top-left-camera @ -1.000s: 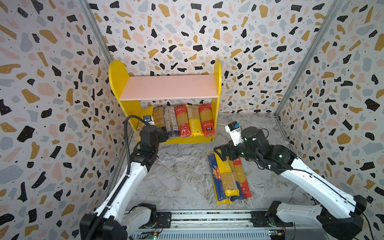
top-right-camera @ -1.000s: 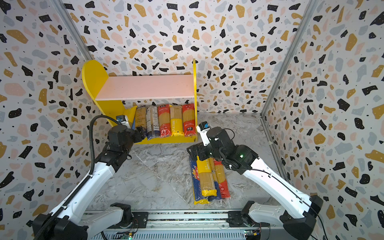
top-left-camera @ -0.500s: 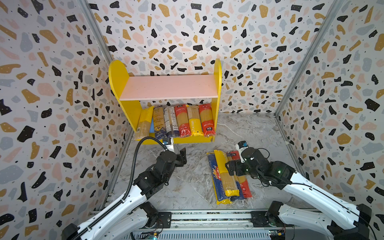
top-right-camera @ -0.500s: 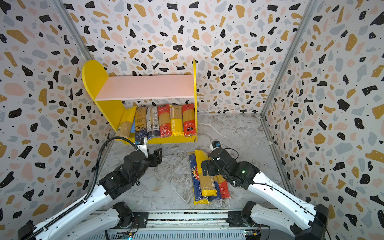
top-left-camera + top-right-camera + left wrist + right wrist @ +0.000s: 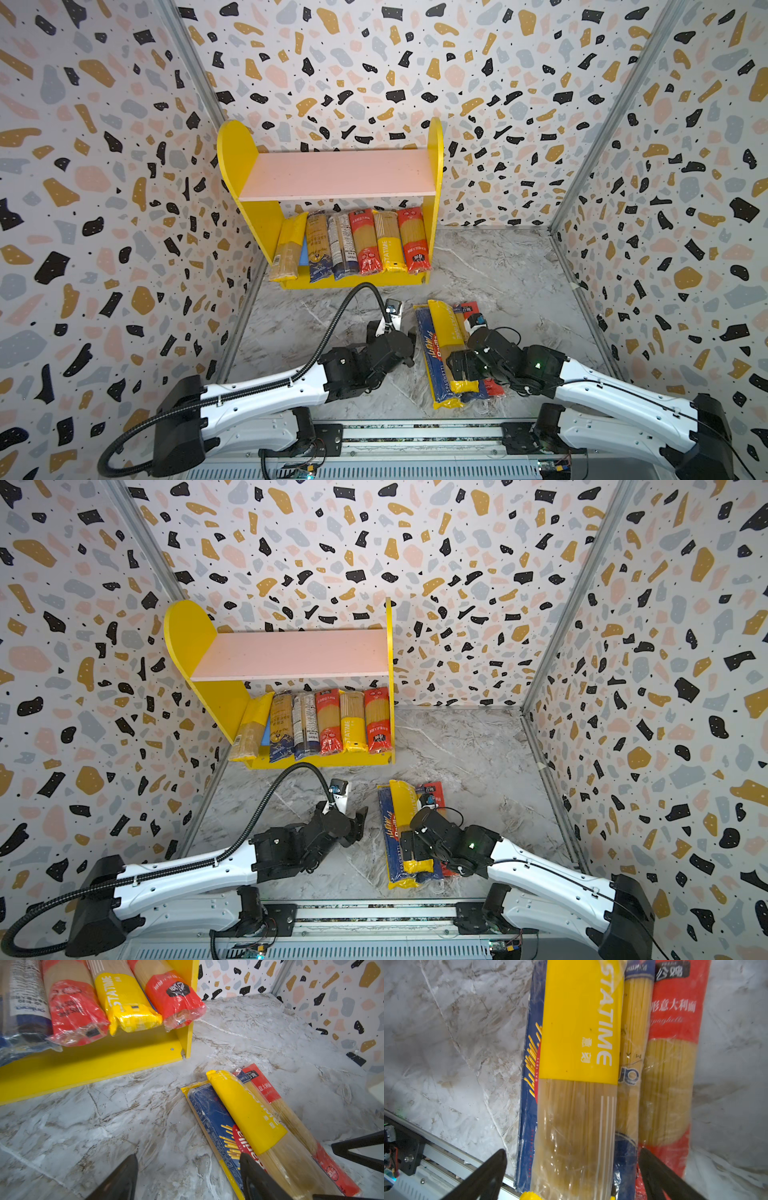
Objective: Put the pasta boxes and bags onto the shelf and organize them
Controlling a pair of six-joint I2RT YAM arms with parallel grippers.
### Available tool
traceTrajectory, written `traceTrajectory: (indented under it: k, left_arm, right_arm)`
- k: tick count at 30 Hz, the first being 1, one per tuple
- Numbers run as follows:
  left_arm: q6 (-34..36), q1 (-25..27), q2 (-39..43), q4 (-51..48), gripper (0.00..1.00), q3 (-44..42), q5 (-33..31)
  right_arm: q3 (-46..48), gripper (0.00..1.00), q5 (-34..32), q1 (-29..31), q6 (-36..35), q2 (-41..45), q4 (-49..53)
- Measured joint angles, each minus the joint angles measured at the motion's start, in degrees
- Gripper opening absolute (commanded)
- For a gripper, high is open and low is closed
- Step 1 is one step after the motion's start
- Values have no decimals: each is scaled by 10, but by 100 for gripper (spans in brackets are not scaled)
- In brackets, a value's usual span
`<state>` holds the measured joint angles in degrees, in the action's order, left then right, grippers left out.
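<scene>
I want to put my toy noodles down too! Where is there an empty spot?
The shelf's pink top board is bare all across. The marble floor between the shelf and the right wall is free too. Crowded: the lower tier, filled by six spaghetti packs, and the floor pile.

Left arm, right arm: jaws apart

Six spaghetti packs lie inside the shelf

Lab test cell, terrazzo-print walls, marbled tabletop
</scene>
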<state>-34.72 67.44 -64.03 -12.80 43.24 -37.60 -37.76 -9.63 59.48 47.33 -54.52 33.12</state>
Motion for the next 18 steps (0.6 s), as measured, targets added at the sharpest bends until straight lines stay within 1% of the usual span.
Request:
traceTrajectory:
  k: [3,5,8,12,14,18]
  left_arm:
    - [-11,5,-20,-5,76,9,-9]
    - [-20,5,-28,-9,76,17,-12]
    - [-32,10,-43,-13,76,33,-17]
    - [-50,30,-84,-22,77,73,-19]
    - [-56,44,-111,-24,80,94,-16]
    - [-74,75,-166,-23,82,129,0]
  right_arm:
    - [7,99,-9,7,18,5,7]
    - [6,99,-31,8,35,19,23]
    - [-7,99,-74,-2,65,42,75]
    - [-29,99,-117,-64,90,59,130]
    - [-29,99,-124,-102,92,70,141]
    - [-36,99,-132,-181,87,85,160]
